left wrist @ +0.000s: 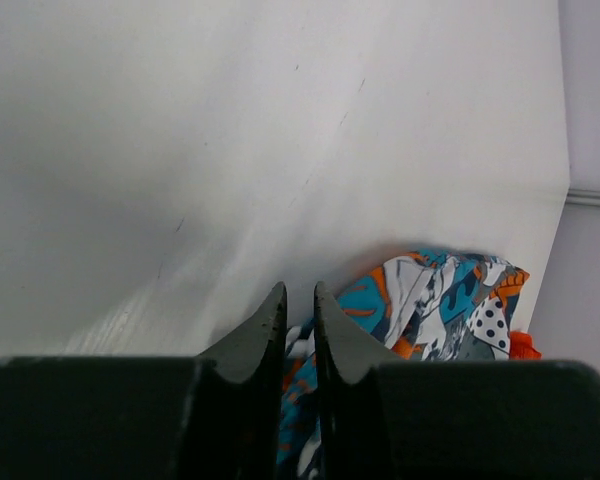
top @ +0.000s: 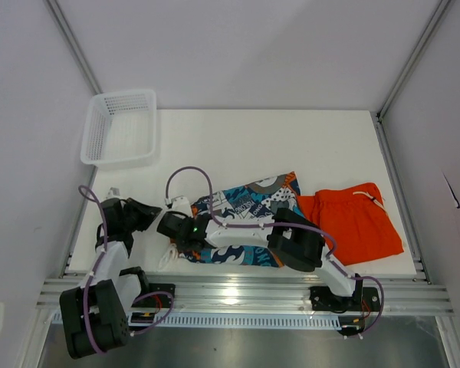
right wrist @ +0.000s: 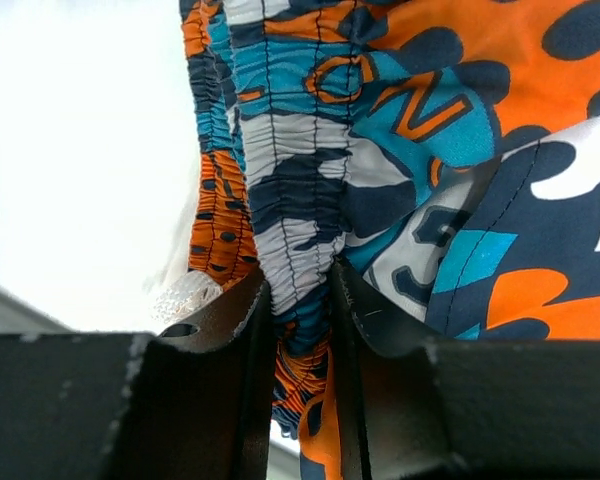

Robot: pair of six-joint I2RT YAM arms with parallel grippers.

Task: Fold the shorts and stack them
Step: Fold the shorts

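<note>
The patterned shorts (top: pixel 249 207) lie partly folded at the table's front middle. The plain orange shorts (top: pixel 353 218) lie flat to their right, with the white drawstring at the top. My right gripper (top: pixel 169 226) reaches across to the patterned pair's left end. In the right wrist view it (right wrist: pixel 300 275) is part open around the gathered elastic waistband (right wrist: pixel 290 200). My left gripper (top: pixel 149 208) sits just left of the patterned shorts. In the left wrist view its jaws (left wrist: pixel 299 295) are nearly together and empty, with the patterned shorts (left wrist: pixel 430 300) beyond them and a bit of orange fabric (left wrist: pixel 525 345) at the right.
A white mesh basket (top: pixel 121 126) stands at the back left of the white table (top: pixel 253 146). Enclosure walls and aluminium rails close in the sides. The right arm's links lie low over the front part of the patterned shorts.
</note>
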